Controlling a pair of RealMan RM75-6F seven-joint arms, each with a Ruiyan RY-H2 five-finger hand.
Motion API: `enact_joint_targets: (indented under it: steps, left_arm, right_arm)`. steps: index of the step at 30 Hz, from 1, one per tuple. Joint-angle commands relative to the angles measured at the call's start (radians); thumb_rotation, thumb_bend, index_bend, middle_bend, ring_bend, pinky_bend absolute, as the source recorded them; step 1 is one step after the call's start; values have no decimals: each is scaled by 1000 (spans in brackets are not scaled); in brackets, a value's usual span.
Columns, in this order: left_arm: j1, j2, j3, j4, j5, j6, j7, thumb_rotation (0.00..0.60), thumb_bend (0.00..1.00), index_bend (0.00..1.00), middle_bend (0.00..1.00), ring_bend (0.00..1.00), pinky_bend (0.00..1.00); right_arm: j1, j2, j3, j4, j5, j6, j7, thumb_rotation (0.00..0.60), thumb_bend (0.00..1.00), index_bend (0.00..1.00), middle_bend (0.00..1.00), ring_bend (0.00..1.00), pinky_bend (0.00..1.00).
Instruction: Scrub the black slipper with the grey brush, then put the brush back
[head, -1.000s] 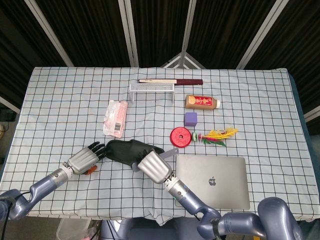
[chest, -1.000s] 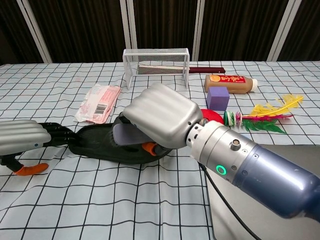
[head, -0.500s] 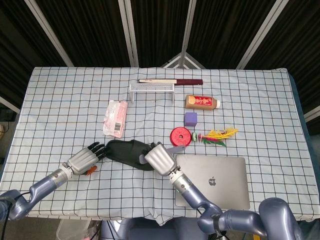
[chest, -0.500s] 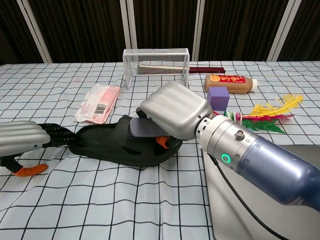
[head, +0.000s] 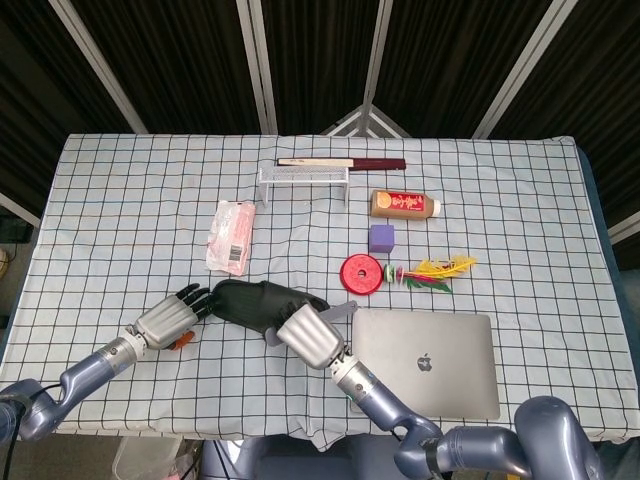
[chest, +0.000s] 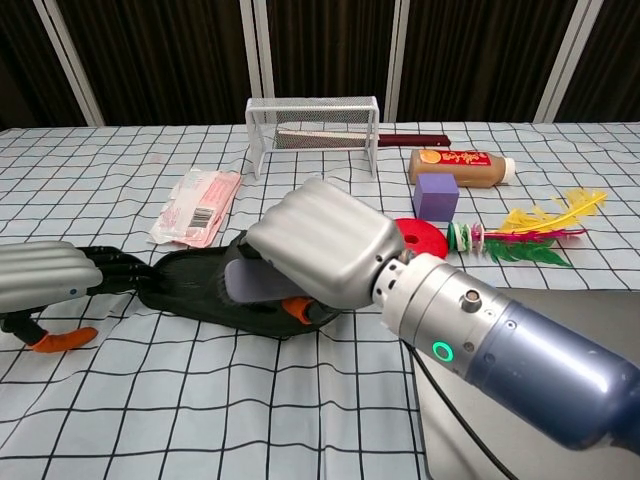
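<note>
Our right robot hand (chest: 318, 248) is clamped on the grey brush (chest: 262, 279), pressing it on the black slipper (chest: 205, 285). Half a second ago this robot hand sat further toward the slipper's right end; now it has drawn back toward the middle, so we judge a scrubbing stroke is under way and the brush is not ready to go back. Our left robot hand (head: 170, 318) rests its dark fingertips (chest: 118, 267) against the slipper's left end, steadying it; it grips nothing, fingers loosely apart. The slipper lies on the checked tabletop (head: 130, 200), with a laptop (head: 428, 362) just beside on the right.
</note>
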Motion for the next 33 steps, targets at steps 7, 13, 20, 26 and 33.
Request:
enact_joint_targets:
  steps: [7, 13, 20, 26, 33]
  left_arm:
    - [1, 1, 1, -2, 3, 6, -3, 557, 687, 98, 47, 0, 0]
    - [4, 10, 2, -4, -1, 8, -4, 557, 687, 98, 47, 0, 0]
    - [8, 16, 4, -9, -3, 7, 5, 556, 687, 98, 47, 0, 0]
    - [17, 28, 1, -20, -11, 21, 17, 557, 687, 98, 47, 0, 0]
    - [33, 53, 0, -45, -16, 45, 29, 555, 686, 98, 47, 0, 0]
  right_arm:
    - [8, -33, 9, 21, 2, -12, -25, 600, 1000, 905, 830, 666, 728]
    - [7, -30, 30, 57, 26, -22, -27, 600, 1000, 905, 830, 666, 728]
    - [4, -5, 54, 80, 47, -24, -21, 600, 1000, 905, 830, 666, 728]
    - [-8, 56, 55, 17, 27, 8, -52, 600, 1000, 905, 830, 666, 728]
    - [-29, 113, 51, -79, 18, 40, -116, 600, 1000, 905, 830, 666, 728]
